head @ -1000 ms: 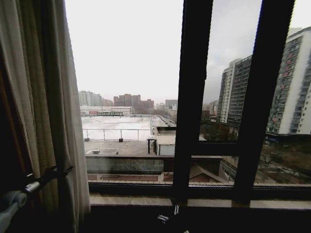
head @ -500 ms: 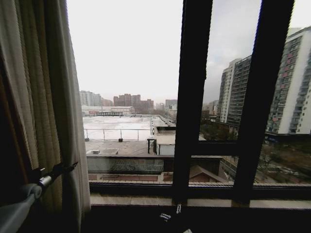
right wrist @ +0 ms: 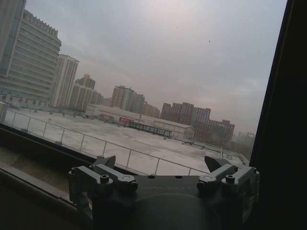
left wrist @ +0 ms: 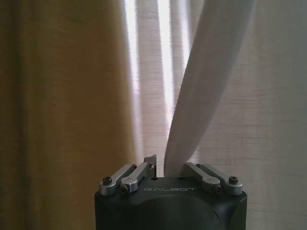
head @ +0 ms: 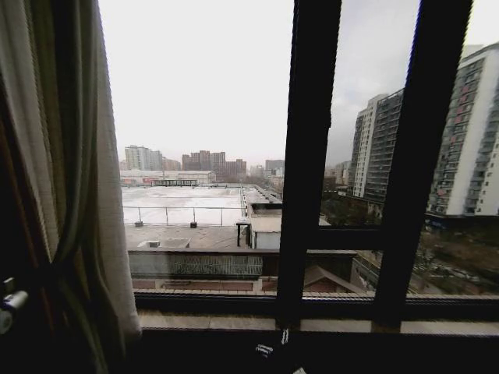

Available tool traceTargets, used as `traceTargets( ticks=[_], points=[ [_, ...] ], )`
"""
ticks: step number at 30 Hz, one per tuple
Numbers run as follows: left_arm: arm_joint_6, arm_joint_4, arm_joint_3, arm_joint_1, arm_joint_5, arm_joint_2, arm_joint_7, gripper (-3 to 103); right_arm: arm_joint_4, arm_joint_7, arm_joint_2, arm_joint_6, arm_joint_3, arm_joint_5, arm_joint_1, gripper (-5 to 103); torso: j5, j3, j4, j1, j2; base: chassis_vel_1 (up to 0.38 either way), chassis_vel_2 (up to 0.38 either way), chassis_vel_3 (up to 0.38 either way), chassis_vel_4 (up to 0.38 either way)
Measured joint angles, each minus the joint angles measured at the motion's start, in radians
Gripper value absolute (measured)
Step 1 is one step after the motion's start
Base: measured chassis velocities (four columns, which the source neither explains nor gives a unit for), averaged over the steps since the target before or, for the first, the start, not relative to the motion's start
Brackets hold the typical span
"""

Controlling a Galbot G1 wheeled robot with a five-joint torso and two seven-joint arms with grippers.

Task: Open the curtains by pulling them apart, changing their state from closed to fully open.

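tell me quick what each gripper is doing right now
Left gripper: shut on a fold of the curtain, at the window's left edge.
Right gripper: open, holding nothing, facing the window glass.

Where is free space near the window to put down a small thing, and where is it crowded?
The pale window sill lies bare between the curtains and the black frame bar. The left edge is crowded: bunched folds, with the left claw shut on a fold.

curtains [head: 86, 179] | sheer white, pleated | bunched at window's left edge
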Motion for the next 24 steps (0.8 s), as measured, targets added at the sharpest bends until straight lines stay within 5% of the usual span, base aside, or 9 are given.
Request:
traceTargets(
  ticks=[6, 11, 15, 18, 24],
  points=[
    [-0.03, 0.005, -0.139, 0.138, -0.06, 0.074, -0.08, 2, -0.003, -0.005, 0.0, 0.001, -0.003, 0.0, 0.007, 100, -0.0001, 0.0, -0.0002, 0.0, 0.0, 0.0, 0.0, 0.0, 0.0],
    [-0.044, -0.004, -0.205, 0.221, -0.091, 0.107, -0.084, 0, -0.007, -0.008, 0.0, 0.001, -0.004, 0.0, 0.011, 100, -0.0002, 0.0, -0.0017, 0.0, 0.0, 0.0, 0.0, 0.0, 0.0],
    [-0.045, -0.026, -0.218, 0.227, -0.085, 0.107, -0.085, 0, -0.009, -0.01, 0.0, 0.001, -0.012, 0.001, 0.012, 100, 0.0004, 0.0, 0.0005, 0.0, 0.0, 0.0, 0.0, 0.0, 0.0],
    [-0.039, -0.042, -0.212, 0.225, -0.074, 0.102, -0.084, -3, -0.011, -0.013, 0.0, 0.001, -0.009, 0.004, 0.014, 100, 0.0002, 0.0, 0.0, 0.0, 0.0, 0.0, 0.0, 0.0, 0.0],
    [-0.031, -0.063, -0.19, 0.223, -0.071, 0.094, -0.075, 17, -0.018, -0.021, 0.0, 0.001, -0.002, 0.01, 0.017, 100, 0.0001, 0.0, -0.0007, 0.0, 0.0, 0.0, 0.0, 0.0, 0.0]
  ],
)
